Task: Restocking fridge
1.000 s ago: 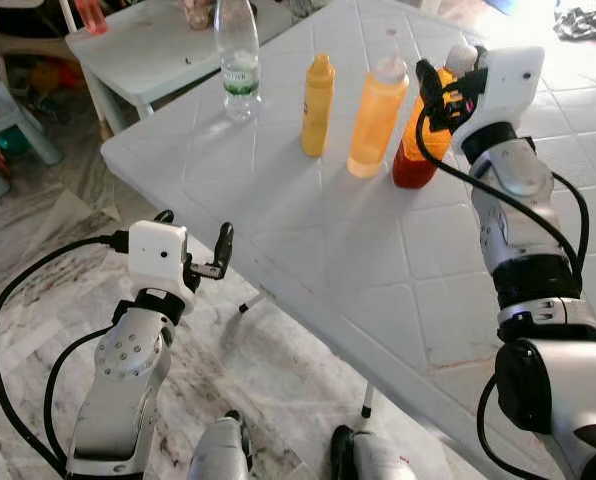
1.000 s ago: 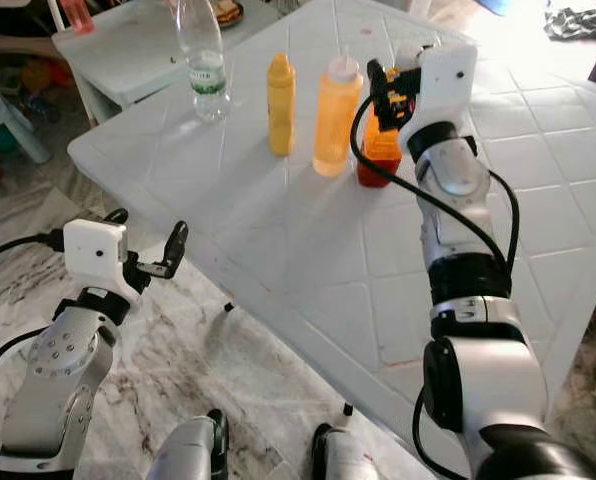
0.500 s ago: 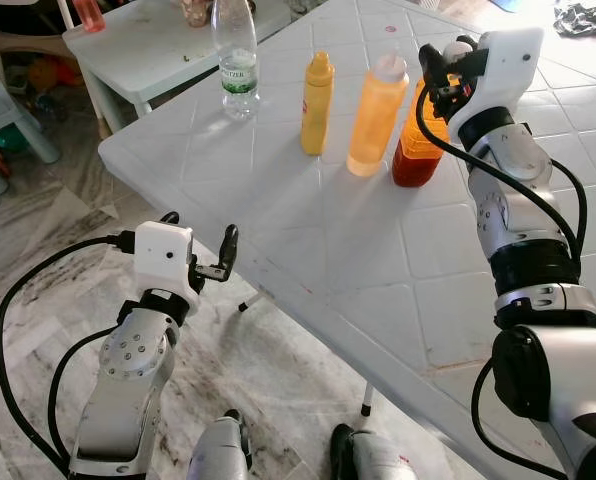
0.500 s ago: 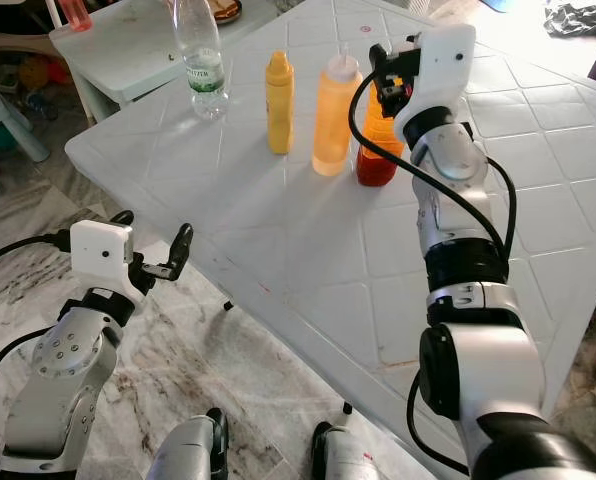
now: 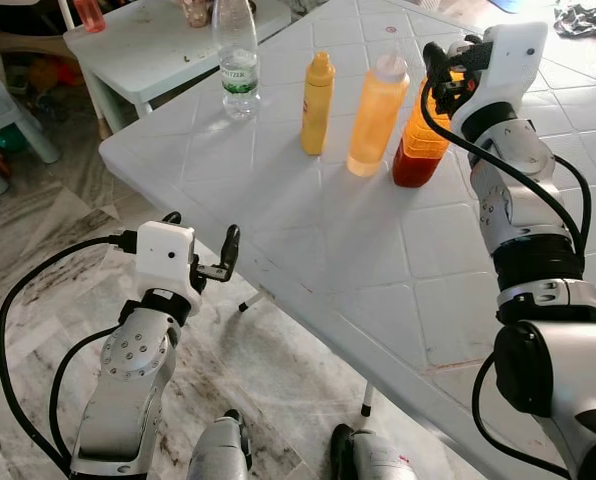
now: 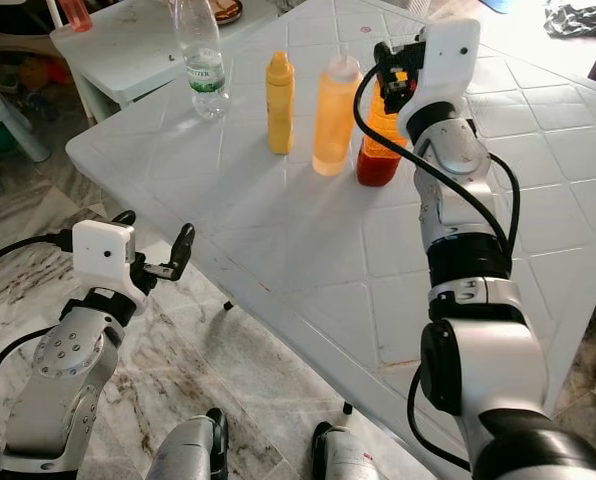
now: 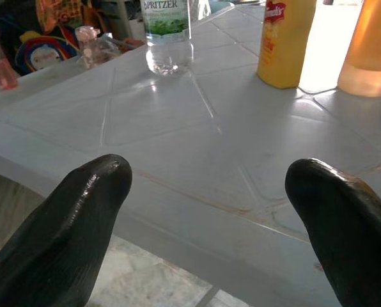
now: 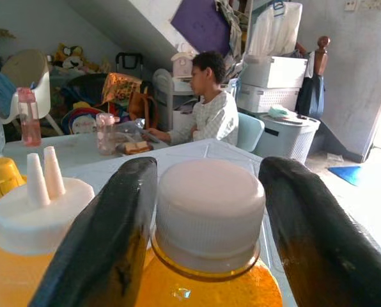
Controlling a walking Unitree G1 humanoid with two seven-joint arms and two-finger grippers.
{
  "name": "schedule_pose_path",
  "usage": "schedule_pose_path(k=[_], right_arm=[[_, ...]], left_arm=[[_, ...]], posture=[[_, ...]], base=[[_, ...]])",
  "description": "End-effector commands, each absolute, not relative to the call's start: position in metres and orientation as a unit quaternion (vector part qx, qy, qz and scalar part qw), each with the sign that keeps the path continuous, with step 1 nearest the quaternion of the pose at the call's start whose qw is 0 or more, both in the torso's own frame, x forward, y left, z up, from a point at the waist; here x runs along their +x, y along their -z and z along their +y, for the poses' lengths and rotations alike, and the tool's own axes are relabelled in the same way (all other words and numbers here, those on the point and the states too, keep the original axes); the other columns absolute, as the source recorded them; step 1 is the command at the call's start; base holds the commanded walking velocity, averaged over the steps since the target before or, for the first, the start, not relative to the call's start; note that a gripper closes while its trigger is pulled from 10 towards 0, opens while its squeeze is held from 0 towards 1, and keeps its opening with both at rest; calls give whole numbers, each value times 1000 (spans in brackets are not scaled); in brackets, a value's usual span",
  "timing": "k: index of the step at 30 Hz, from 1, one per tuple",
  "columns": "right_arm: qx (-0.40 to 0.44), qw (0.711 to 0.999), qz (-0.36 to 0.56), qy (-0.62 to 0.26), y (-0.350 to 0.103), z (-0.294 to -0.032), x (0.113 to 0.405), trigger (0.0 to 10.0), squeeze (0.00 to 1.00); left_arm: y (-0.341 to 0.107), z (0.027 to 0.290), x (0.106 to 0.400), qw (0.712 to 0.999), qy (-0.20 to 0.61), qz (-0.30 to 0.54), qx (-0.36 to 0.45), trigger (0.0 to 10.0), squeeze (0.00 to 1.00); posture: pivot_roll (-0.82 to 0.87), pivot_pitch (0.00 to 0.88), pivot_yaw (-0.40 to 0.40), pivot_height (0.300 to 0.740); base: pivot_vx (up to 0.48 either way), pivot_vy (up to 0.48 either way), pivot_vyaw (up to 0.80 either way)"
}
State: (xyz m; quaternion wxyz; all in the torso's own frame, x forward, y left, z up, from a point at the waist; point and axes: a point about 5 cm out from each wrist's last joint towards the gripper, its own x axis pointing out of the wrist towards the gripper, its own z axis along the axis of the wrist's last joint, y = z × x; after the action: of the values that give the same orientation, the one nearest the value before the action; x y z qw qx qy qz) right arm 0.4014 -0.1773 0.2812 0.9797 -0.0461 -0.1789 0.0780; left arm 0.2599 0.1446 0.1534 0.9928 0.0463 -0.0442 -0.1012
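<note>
1. Right gripper (image 5: 446, 72) is holding still and now straddles the white cap of the orange sauce bottle (image 5: 419, 140). From the head, the bottle sits at 1 o'clock on the white table (image 5: 378, 260).
2. In the right wrist view its fingers (image 8: 107, 243) are one on each side of the white cap (image 8: 209, 214), up against it on both sides. The cap is gripped.
3. My read: the approach is done and aligned at neck height. The next step is to lift for the fridge run. The tall bottle could tip if the squeeze is off-centre.
4. The pale orange squeeze bottle (image 5: 377, 115) stands just beside the target at its 9 o'clock. There's little clearance for the near finger.
5. Left gripper (image 5: 221, 255) idles just off the table edge at 8 o'clock, fingers apart and empty.
6. Writing: the clear water bottle (image 7: 168, 32) reads "SPRITZER". The yellow mustard bottle (image 7: 284, 41) has a red label, with text too cropped to read.
7. A person (image 8: 209, 109) sits behind the table.
</note>
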Motion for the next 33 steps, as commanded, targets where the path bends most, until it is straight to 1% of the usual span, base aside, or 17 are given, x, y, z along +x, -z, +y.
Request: schedule_pose_path(k=[1,6,7,9,10,16,20,24,26,31,33], right_arm=[[-54,984,-149,-79,-272,-179,404,10000,0],[-51,985,-141,-86,-270,-178,406,10000,0],[-49,985,-140,-88,-270,-178,406,3412,0],[-48,985,-139,-89,-270,-177,406,3412,0],[-43,986,-134,-95,-269,-176,406,0,0],[-43,986,-113,-112,-263,-171,407,0,0],[-43,988,-103,-107,-261,-172,407,0,0],[-42,992,-79,-92,-255,-177,406,0,0],[-35,994,-74,-78,-253,-181,404,0,0],[-50,990,-119,-58,-258,-188,392,0,0],[-42,987,-145,-49,-261,-190,384,0,0]], left_arm=[[-152,144,259,993,103,-39,50,10000,0],[-151,144,259,993,103,-37,50,10000,0],[-151,144,259,993,103,-37,50,10000,0],[-151,144,259,993,103,-37,50,10000,0],[-151,144,260,993,103,-37,51,10000,0],[-151,144,260,993,103,-36,52,10000,0],[-151,143,261,993,103,-36,52,10000,0],[-150,142,261,993,104,-35,51,10000,0],[-147,141,261,993,99,-21,54,10000,0],[-143,140,263,995,89,-11,52,10000,0],[-144,139,265,995,84,-13,50,10000,0]], posture=[[161,206,21,740],[161,205,20,740],[161,205,20,740],[161,205,20,740],[163,204,20,740],[161,205,21,740],[160,204,20,740],[158,205,20,740],[159,204,17,740],[157,195,10,740],[156,192,8,740]], base=[[0,0,0],[0,0,0],[0,0,0],[0,0,0],[0,0,0],[0,0,0],[0,0,0],[0,0,0],[0,0,0],[0,0,0],[0,0,0]])
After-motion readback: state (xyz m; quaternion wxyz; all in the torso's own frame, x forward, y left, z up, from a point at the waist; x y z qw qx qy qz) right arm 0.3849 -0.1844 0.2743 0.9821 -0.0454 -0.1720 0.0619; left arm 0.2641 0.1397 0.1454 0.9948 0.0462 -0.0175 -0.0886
